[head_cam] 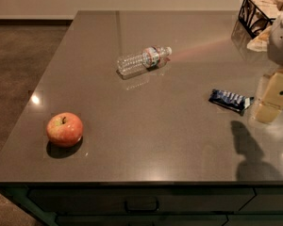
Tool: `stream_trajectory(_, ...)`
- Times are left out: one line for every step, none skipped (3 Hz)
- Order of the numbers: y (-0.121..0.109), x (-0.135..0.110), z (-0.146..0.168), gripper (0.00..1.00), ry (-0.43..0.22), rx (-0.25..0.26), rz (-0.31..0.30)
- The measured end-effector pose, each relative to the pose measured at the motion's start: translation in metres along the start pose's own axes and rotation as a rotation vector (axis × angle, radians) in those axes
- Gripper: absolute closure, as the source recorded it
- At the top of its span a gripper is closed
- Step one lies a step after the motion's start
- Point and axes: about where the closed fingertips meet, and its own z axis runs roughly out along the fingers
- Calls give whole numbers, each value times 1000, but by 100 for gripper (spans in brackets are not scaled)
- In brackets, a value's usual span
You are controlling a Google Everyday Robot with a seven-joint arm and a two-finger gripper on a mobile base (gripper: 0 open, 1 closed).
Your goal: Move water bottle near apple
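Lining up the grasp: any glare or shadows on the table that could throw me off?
Camera view: a small glare spot lies left of the apple, which casts a dark shadow toward the front; the bottle is faintly mirrored in the glossy table; the gripper, at the right edge, drops a dark shadow near the front-right corner.

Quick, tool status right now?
Tool: at the right edge over the table; open or closed cannot be told. The water bottle lies on its side, apart from it.
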Motion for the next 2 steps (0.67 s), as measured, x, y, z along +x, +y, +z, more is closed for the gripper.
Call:
stream_trajectory(-1, -2, -1, 0, -3, -2, -6)
stream_trajectory(-15, -12, 7, 0, -20, -5, -40)
